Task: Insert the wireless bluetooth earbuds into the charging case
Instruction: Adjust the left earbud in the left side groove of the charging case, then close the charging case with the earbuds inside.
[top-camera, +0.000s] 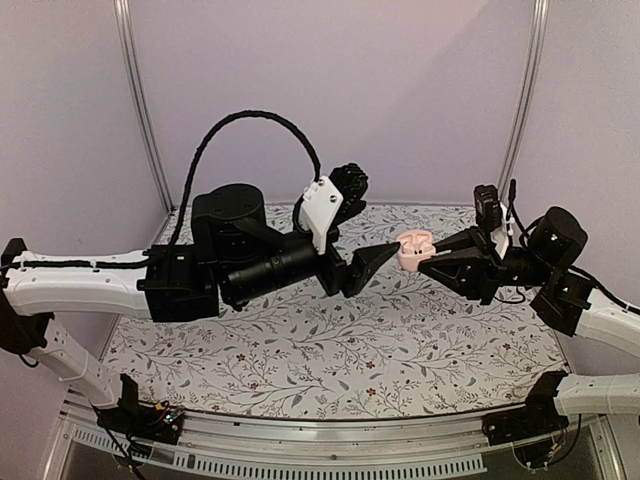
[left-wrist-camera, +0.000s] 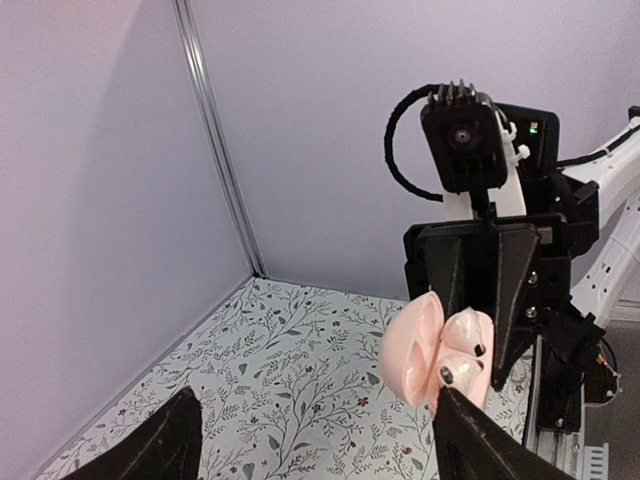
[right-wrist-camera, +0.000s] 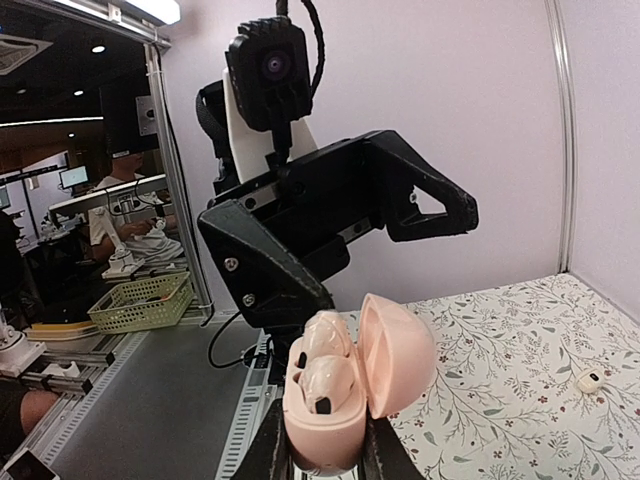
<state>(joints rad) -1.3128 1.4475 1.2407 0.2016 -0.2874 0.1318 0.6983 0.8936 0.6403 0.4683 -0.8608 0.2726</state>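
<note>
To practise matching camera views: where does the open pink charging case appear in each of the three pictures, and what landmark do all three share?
Top external: charging case right of centre, held by the right claw.
Left wrist: charging case lower right of centre, in front of the right claw.
Right wrist: charging case at bottom centre, lid swung open to the right.
Shared landmark: the floral table cover.
</note>
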